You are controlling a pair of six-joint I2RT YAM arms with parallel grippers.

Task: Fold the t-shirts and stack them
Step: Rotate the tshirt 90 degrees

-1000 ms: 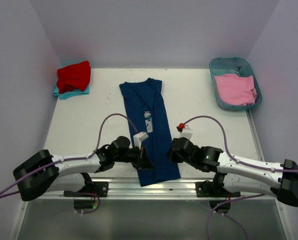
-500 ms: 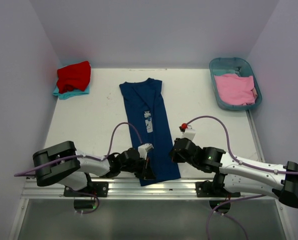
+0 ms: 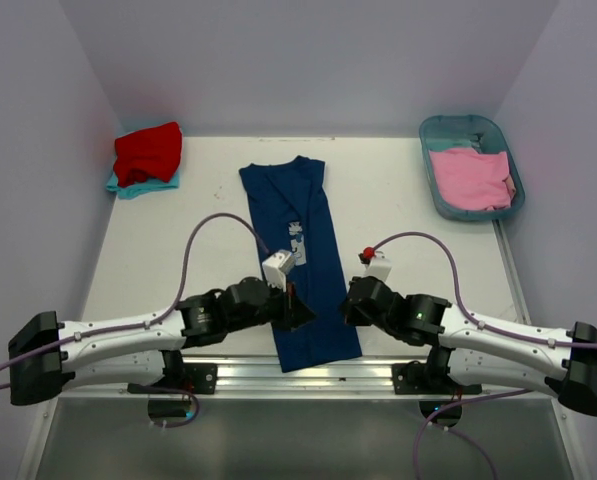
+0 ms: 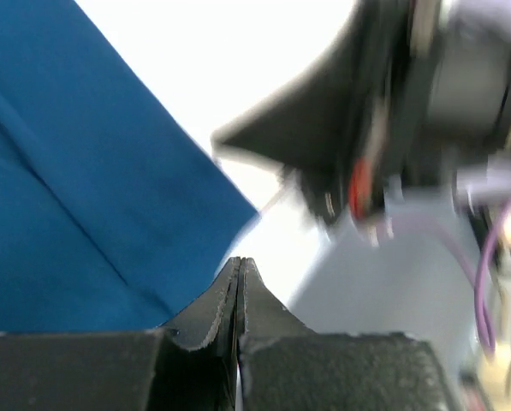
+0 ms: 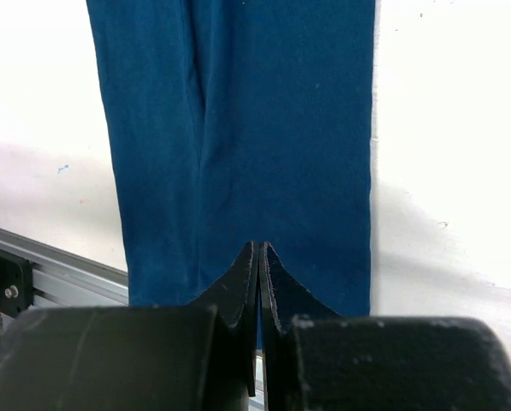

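Note:
The navy blue t-shirt (image 3: 303, 260) lies on the table folded lengthwise into a long strip, its pale print (image 3: 297, 243) facing up. My left gripper (image 3: 300, 312) is shut at the strip's left edge near its near end. In the left wrist view the shut tips (image 4: 240, 262) sit at the edge of the blue cloth (image 4: 67, 188), with no cloth seen between them. My right gripper (image 3: 344, 306) is shut at the strip's right edge. In the right wrist view the tips (image 5: 259, 247) hang over the navy cloth (image 5: 264, 120).
A folded red t-shirt (image 3: 148, 152) lies on a teal one (image 3: 128, 186) at the back left. A pink t-shirt (image 3: 470, 178) lies in the teal tub (image 3: 433, 130) at the back right. An aluminium rail (image 3: 308, 378) runs along the near table edge.
My left arm has stretched out and its gripper has moved from the shirt's near end a little farther up the left edge. The right gripper and the shirt have barely moved.

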